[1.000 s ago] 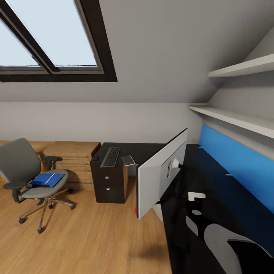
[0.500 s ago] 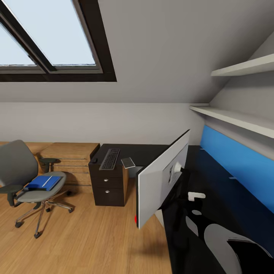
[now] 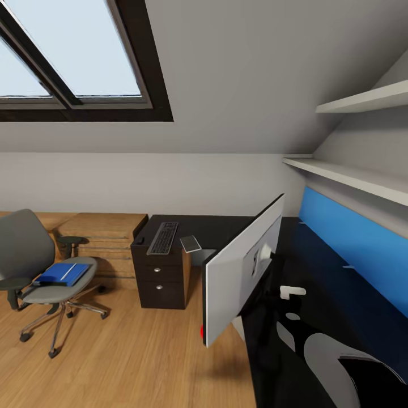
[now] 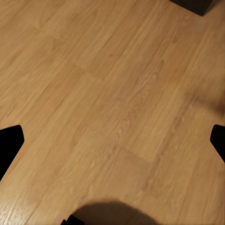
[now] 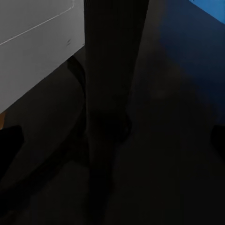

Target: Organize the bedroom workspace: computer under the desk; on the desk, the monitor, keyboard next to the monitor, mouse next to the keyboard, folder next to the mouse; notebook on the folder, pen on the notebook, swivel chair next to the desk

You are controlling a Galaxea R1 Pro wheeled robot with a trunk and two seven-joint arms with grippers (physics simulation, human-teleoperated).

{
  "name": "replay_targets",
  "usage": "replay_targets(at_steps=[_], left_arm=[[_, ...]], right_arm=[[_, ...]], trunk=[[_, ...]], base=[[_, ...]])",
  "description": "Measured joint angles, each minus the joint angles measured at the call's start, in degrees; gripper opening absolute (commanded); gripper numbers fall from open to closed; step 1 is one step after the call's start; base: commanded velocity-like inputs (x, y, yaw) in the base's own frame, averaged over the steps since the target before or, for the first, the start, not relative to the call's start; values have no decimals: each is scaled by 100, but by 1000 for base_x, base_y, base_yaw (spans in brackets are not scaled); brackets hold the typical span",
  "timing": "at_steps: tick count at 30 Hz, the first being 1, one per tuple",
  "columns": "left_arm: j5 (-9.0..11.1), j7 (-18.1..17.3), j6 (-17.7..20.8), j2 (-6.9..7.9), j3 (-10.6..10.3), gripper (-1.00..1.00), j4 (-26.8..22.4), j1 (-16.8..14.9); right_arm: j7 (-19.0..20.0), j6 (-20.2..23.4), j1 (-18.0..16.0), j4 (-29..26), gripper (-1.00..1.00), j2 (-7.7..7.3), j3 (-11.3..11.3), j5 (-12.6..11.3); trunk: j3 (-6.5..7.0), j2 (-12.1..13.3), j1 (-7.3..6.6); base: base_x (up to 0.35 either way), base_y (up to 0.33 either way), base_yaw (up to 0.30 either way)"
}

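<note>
Head view: attic bedroom, skylight (image 3: 73,56) upper left, light wood floor (image 3: 141,357). L-shaped desk (image 3: 317,266) with glossy black top runs along the right wall under a blue wall panel (image 3: 351,243) and two white shelves (image 3: 351,175). Monitor (image 3: 241,269) stands on the desk, seen from its pale grey back, red dot at its lower corner near the desk edge. Keyboard (image 3: 164,237) lies on the far desk wing above the black drawer unit (image 3: 160,277) with round silver knobs; mouse (image 3: 140,241) sits just beside the keyboard's left end. A small grey flat item (image 3: 190,243) lies just right of the keyboard, tilted; cannot tell what it is. Swivel chair (image 3: 39,272) stands on the floor at left, well apart from the desk, with the blue folder (image 3: 63,273) flat on its seat and a thin pale pen (image 3: 70,272) lying across the folder. Light-wood chest (image 3: 102,232) is behind the chair against the wall. Left wrist view: left gripper (image 4: 112,140) over bare wood floor, dark fingertips (image 4: 9,143) at both frame edges, set wide apart, nothing between them. Right wrist view: right gripper (image 5: 112,140) over the black desk top beside the monitor's foot (image 5: 105,117), fingertips (image 5: 9,140) wide apart, holding nothing.
</note>
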Motion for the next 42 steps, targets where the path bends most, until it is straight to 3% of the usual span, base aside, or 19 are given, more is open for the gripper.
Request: replay_targets(at_steps=[34,42], left_arm=[[0,0,0,0,0,100,0,0],[0,0,0,0,0,100,0,0]], right_arm=[[0,0,2,0,100,2,0,0],[-1,-1,1,1,100,1,0,0]], trunk=[[0,0,0],[0,-1,0]], base=[[101,0,0],[127,-131,0]])
